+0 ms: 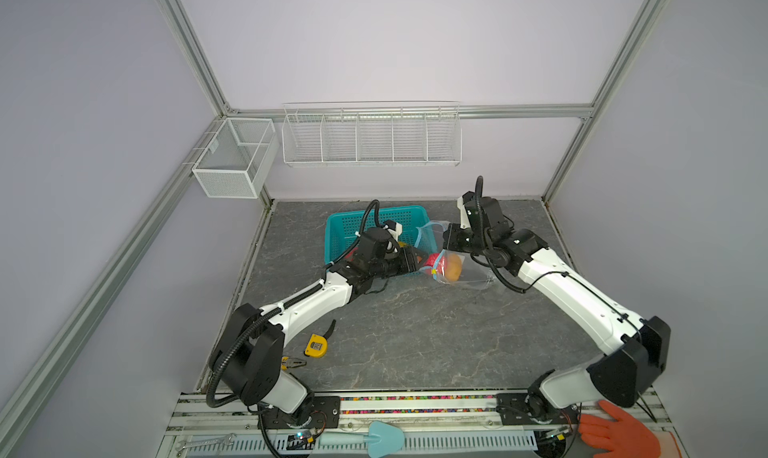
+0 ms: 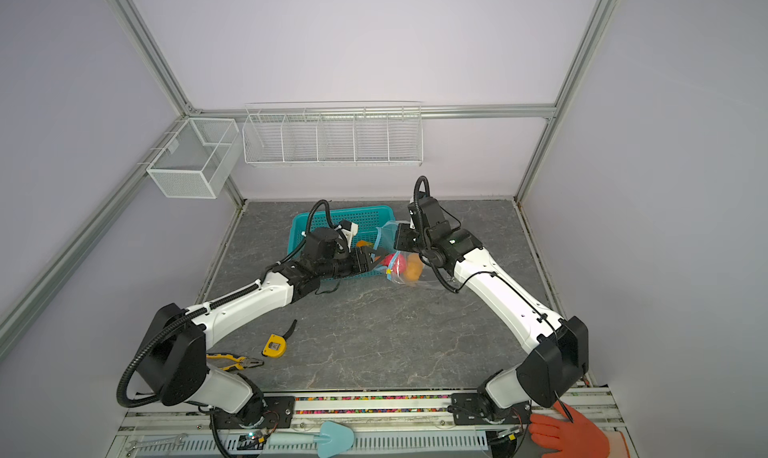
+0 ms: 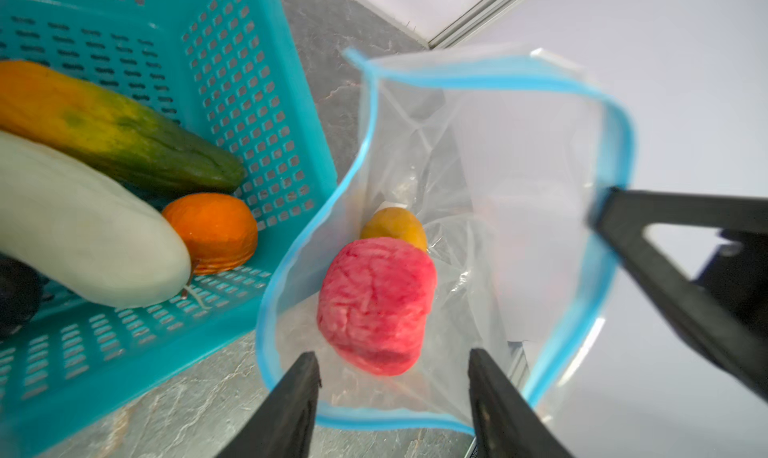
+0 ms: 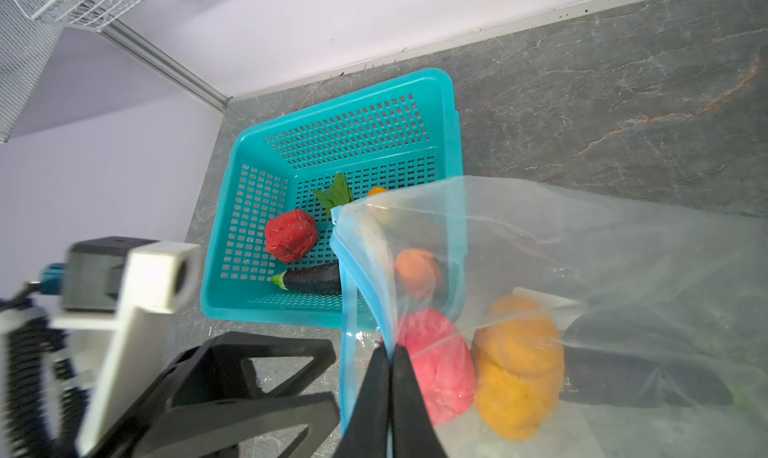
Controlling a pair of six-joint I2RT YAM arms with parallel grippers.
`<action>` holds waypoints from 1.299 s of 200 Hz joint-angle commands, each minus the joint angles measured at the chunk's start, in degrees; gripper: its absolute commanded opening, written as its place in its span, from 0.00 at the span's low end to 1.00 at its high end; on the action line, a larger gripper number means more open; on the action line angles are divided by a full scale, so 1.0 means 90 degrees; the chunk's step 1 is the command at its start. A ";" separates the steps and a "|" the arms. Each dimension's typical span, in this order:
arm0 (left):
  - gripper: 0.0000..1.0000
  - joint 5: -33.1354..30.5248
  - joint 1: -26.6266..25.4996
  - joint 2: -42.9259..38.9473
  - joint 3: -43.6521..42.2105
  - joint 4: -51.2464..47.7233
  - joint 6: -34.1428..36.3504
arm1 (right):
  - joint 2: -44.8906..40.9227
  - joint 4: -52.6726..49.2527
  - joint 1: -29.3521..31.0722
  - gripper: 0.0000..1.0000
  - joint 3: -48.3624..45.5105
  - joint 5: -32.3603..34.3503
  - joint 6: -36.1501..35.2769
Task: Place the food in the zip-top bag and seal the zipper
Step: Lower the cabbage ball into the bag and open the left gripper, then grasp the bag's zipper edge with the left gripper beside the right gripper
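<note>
I count one zip-top bag [image 3: 519, 185] with three toy pieces inside: one pink-red piece [image 3: 376, 306], one yellow-orange piece [image 3: 395, 227] and one long dark piece. One teal basket [image 4: 349, 133] holds five more that I can tell apart: one red piece [image 4: 291, 235], one dark piece [image 4: 311, 279], one white piece [image 3: 83, 227], one orange-and-green piece [image 3: 116, 131], one round orange piece [image 3: 212, 231]. Toward 7 o'clock on the tabletop [image 1: 415, 343] lie one tape measure [image 2: 274, 345] and one pair of pliers [image 2: 232, 361].

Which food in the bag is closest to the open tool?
The pink lump, right ahead of the left tool; the orange-yellow one sits deeper in the bag.
</note>
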 commanded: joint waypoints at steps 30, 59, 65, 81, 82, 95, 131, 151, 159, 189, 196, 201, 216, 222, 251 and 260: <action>0.54 -0.0130 0.0079 0.0190 -0.0127 0.0006 -0.0114 | -0.0356 0.0193 -0.0025 0.07 -0.0187 -0.0057 -0.0024; 0.51 -0.0237 0.0237 0.0021 -0.0311 0.0054 -0.0193 | -0.0339 0.0197 -0.0026 0.07 -0.0186 -0.0141 0.0000; 0.51 -0.0272 0.0295 -0.0038 -0.0368 0.0060 -0.0216 | -0.0321 0.0196 -0.0027 0.06 -0.0173 -0.0154 -0.0006; 0.49 -0.0294 0.0444 -0.0148 -0.0505 0.0101 -0.0258 | -0.0336 0.0151 -0.0023 0.07 -0.0156 -0.0149 -0.0019; 0.49 -0.0294 0.0453 -0.0149 -0.0513 0.0102 -0.0265 | -0.0333 0.0149 -0.0023 0.06 -0.0154 -0.0152 -0.0019; 0.48 -0.0265 0.0505 -0.0142 -0.0560 0.0198 -0.0289 | -0.0343 0.0156 -0.0021 0.07 -0.0151 -0.0116 -0.0019; 0.44 0.0365 0.0492 0.0386 -0.0372 0.0711 -0.0477 | -0.0245 0.0206 -0.0025 0.07 -0.0137 -0.0220 0.0043; 0.35 0.0528 0.0491 0.0514 -0.0297 0.0791 -0.0501 | -0.0257 0.0212 -0.0016 0.07 -0.0161 -0.0215 0.0045; 0.28 0.0544 0.0487 0.0512 -0.0287 0.0797 -0.0483 | -0.0265 0.0204 -0.0018 0.06 -0.0169 -0.0194 0.0035; 0.07 0.0529 0.0481 0.0457 -0.0178 0.0603 -0.0330 | -0.0257 0.0180 -0.0020 0.07 -0.0116 -0.0196 0.0011; 0.04 0.0543 0.0481 0.0428 -0.0153 0.0589 -0.0324 | -0.0251 0.0163 -0.0024 0.07 -0.0102 -0.0185 0.0001; 0.03 0.0544 0.0472 0.0410 -0.0148 0.0571 -0.0325 | -0.0250 0.0143 -0.0028 0.06 -0.0095 -0.0184 -0.0008; 0.00 0.0543 0.0419 0.0332 -0.0081 0.0489 -0.0323 | -0.0261 0.0113 -0.0023 0.07 -0.0085 -0.0166 -0.0022; 0.00 0.0555 0.0366 0.0303 -0.0024 0.0424 -0.0272 | -0.0262 0.0117 -0.0023 0.07 -0.0087 -0.0158 -0.0033; 0.00 0.0511 0.0050 0.0281 0.0578 -0.0274 0.0021 | -0.0282 0.0003 -0.0023 0.07 -0.0035 -0.0198 -0.0076; 0.00 0.0501 -0.0009 0.0261 0.0737 -0.0394 0.0052 | -0.0320 -0.0034 -0.0025 0.07 -0.0034 -0.0143 -0.0111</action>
